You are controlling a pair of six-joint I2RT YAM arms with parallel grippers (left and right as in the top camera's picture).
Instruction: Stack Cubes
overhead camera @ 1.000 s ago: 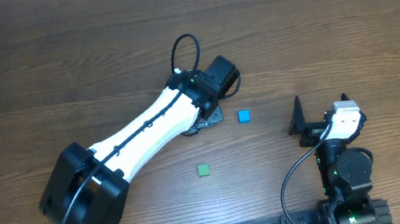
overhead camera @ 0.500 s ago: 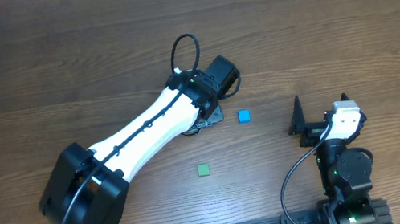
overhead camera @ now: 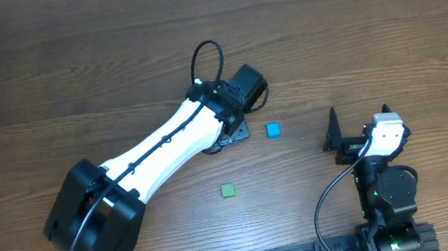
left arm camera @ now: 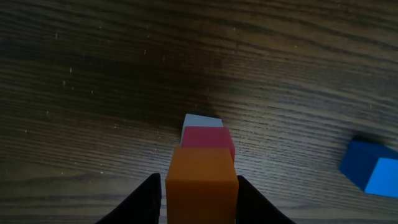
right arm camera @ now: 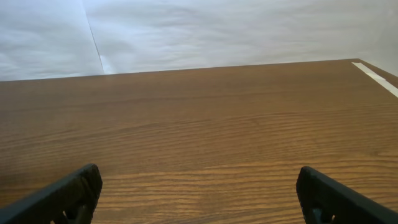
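Note:
An orange cube (left arm camera: 202, 183) sits on a red cube (left arm camera: 208, 135), which rests on a white cube (left arm camera: 202, 120), forming a stack on the wooden table. My left gripper (left arm camera: 199, 186) is opening around the orange cube, letting it go, one finger at each side. From above, the left arm's wrist (overhead camera: 233, 97) covers this stack. A blue cube (overhead camera: 273, 129) lies just right of it, also visible as the blue cube (left arm camera: 370, 168) in the left wrist view. A green cube (overhead camera: 228, 190) lies nearer the front. My right gripper (overhead camera: 359, 124) is open and empty near its base.
The wooden table (overhead camera: 60, 71) stretches bare to the back and left. A pale wall (right arm camera: 217, 31) stands beyond the table's far edge in the right wrist view. A strip of tape (right arm camera: 376, 78) marks one corner.

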